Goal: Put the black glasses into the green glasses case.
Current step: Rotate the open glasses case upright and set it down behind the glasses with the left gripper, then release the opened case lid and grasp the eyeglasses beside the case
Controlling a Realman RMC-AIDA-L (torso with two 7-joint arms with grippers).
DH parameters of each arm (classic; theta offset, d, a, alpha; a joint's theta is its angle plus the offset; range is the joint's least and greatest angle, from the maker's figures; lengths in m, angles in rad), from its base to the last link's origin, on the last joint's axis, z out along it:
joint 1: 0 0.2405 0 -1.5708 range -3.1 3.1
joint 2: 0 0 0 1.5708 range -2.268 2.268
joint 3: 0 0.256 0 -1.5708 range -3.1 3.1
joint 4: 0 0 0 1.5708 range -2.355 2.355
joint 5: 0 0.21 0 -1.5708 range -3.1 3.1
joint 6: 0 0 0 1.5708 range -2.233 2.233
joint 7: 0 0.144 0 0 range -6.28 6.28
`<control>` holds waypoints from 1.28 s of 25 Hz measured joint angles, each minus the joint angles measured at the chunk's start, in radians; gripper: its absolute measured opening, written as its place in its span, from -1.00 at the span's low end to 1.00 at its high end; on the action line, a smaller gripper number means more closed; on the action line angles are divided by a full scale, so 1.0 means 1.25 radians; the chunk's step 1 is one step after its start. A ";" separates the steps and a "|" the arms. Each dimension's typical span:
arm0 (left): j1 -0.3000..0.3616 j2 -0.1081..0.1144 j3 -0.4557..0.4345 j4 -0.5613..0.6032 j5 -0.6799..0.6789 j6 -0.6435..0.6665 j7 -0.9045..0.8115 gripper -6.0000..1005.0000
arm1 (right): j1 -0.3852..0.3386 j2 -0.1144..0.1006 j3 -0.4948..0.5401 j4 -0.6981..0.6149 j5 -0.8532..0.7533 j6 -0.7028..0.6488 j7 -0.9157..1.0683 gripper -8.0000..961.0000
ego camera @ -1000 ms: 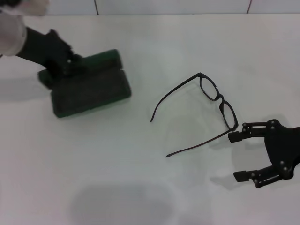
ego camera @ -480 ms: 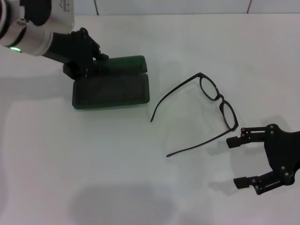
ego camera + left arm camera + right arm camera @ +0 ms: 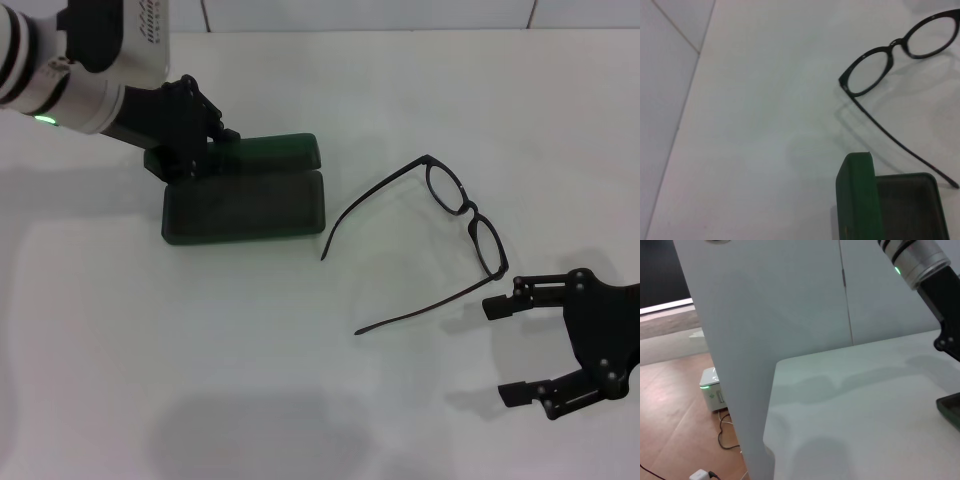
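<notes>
The left gripper point(image 3: 205, 140) clamps the open green glasses case point(image 3: 245, 200), now slid nearer the black glasses point(image 3: 430, 240) lying on the table point(image 3: 300, 400). The right gripper point(image 3: 510, 350) hovers wide open just beside the glasses, touching nothing.

Matt felt-like lining inside the smooth green glasses case point(image 3: 245, 195); thin glossy black glasses point(image 3: 440, 235); smooth white table point(image 3: 300, 380).

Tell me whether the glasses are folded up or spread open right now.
Spread open. The glasses lie on the table outside the case, with both temple arms stretched out away from the lenses, not tucked behind them.
</notes>
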 joint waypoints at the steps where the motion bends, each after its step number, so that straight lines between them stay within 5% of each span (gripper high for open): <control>1: 0.004 -0.004 0.000 0.003 0.001 -0.009 0.001 -0.52 | 0.000 0.000 0.000 0.001 0.000 -0.002 0.000 0.82; 10: 0.030 -0.017 0.047 0.025 -0.016 -0.029 -0.022 -0.50 | -0.007 0.000 0.000 -0.005 0.000 -0.004 0.000 0.82; 16: 0.042 -0.011 0.033 0.048 -0.098 -0.013 -0.039 -0.01 | -0.007 0.000 0.001 -0.006 0.000 -0.004 0.000 0.82; 23: 0.064 0.024 -0.119 0.074 -0.237 0.175 -0.240 0.24 | -0.006 -0.004 0.013 -0.007 0.006 -0.008 0.031 0.82; 26: 0.109 0.032 -0.177 0.071 -0.270 0.263 -0.274 0.35 | -0.001 -0.007 0.052 -0.008 0.005 -0.008 0.079 0.82; 28: 0.171 0.031 -0.203 0.073 -0.310 0.297 -0.269 0.38 | 0.003 -0.010 0.092 -0.010 0.006 -0.006 0.124 0.82; 29: 0.243 0.028 -0.209 0.077 -0.350 0.311 -0.241 0.39 | 0.005 -0.011 0.110 -0.016 0.006 -0.005 0.153 0.82; 32: 0.300 0.026 -0.209 0.073 -0.384 0.315 -0.205 0.40 | 0.015 -0.022 0.166 -0.045 0.006 -0.001 0.264 0.82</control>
